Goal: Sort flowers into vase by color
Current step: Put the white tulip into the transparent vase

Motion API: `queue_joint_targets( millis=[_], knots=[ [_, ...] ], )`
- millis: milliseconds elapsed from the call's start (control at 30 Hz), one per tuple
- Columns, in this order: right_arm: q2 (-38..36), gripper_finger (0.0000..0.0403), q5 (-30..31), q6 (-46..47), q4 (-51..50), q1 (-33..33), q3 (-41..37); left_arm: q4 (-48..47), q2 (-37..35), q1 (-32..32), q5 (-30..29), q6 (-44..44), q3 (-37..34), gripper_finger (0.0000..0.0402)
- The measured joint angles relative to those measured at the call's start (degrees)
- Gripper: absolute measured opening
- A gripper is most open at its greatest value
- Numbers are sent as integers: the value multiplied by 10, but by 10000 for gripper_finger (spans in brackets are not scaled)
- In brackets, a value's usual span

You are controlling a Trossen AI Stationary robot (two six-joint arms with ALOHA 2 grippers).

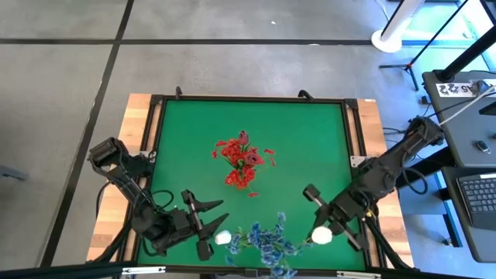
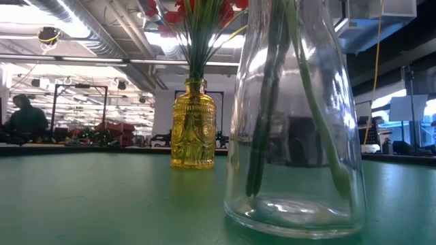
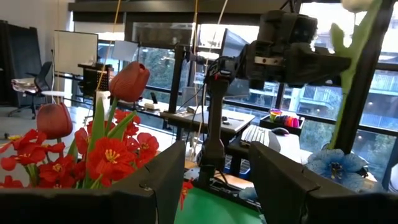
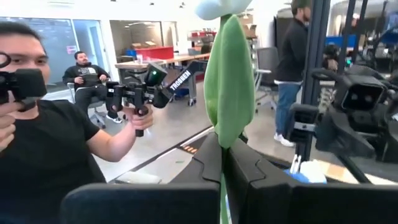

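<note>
Red flowers (image 1: 242,159) stand in a yellow glass vase (image 2: 194,133) at the table's middle. Blue flowers (image 1: 270,242) stand with their green stems in a clear glass vase (image 2: 296,136) near the front edge, and a white bud (image 1: 223,238) shows beside them. My left gripper (image 1: 211,229) is open, level, just left of that bud, with nothing between its fingers (image 3: 217,180). My right gripper (image 1: 325,225) is right of the clear vase, shut on a white-budded flower (image 1: 320,234). My right gripper pinches the flower's green stem (image 4: 224,149) between its two fingers, just below a long green leaf (image 4: 229,93). The fingers come at it level, across the stem. The stem stands upright with the bud above the fingers; its lower end is hidden by the gripper.
Black rails (image 1: 139,139) frame the green mat. A person (image 4: 43,143) stands beyond the table holding a hand-held gripper device (image 4: 149,87). Bare green mat (image 1: 310,139) lies at the far right and far left of the yellow vase.
</note>
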Motion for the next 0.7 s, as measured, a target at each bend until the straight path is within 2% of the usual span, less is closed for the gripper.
queue_joint_targets(
  millis=[333, 700],
  knots=[
    [63, 0, 0, -36, 66, -13, 0, 0, 0, 3, 1, -1, 0, 175],
    [110, 0, -14, -128, 115, -16, 0, -34, 0, 3, 3, -33, 0, 175]
  ],
)
